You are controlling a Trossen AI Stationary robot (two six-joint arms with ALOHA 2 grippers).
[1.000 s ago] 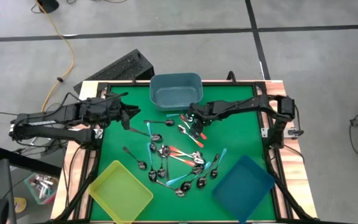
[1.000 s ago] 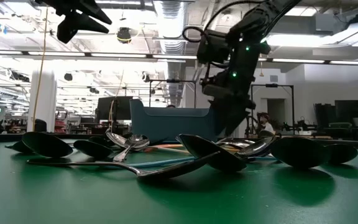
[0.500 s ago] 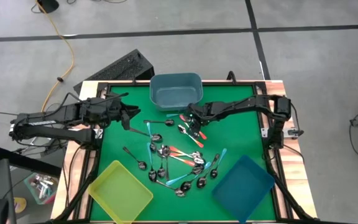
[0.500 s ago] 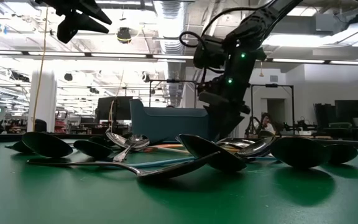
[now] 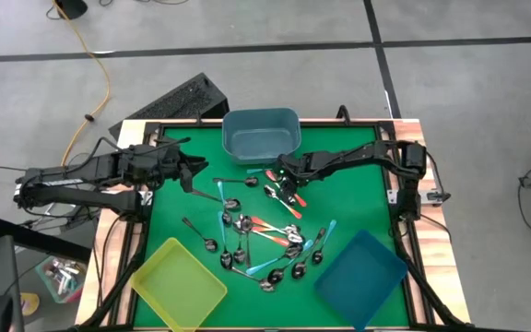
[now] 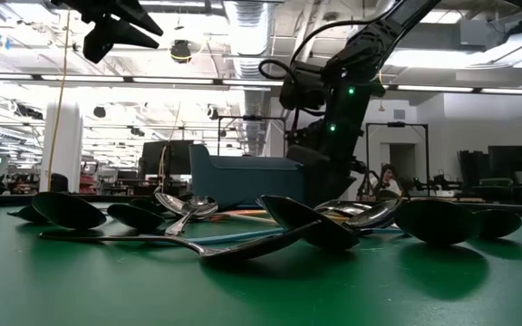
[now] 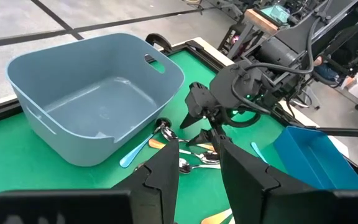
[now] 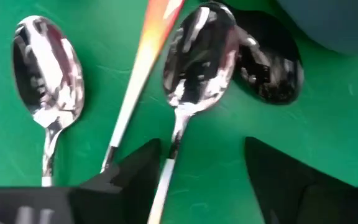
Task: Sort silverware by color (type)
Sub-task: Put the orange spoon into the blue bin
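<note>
spoons [image 5: 256,238] all on mat, bins [image 5: 262,134] w/ nothing inside

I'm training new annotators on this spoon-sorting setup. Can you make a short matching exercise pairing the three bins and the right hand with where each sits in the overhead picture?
Things:
1. grey-blue bin
2. yellow bin
3. dark blue bin
4. right hand

Places:
A. near corner on the left arm's side
B. low over the spoons just in front of the far bin, fingers open
C. far edge of the green mat, middle
D. near corner on the right arm's side

Pairs: 1-C, 2-A, 3-D, 4-B
</note>
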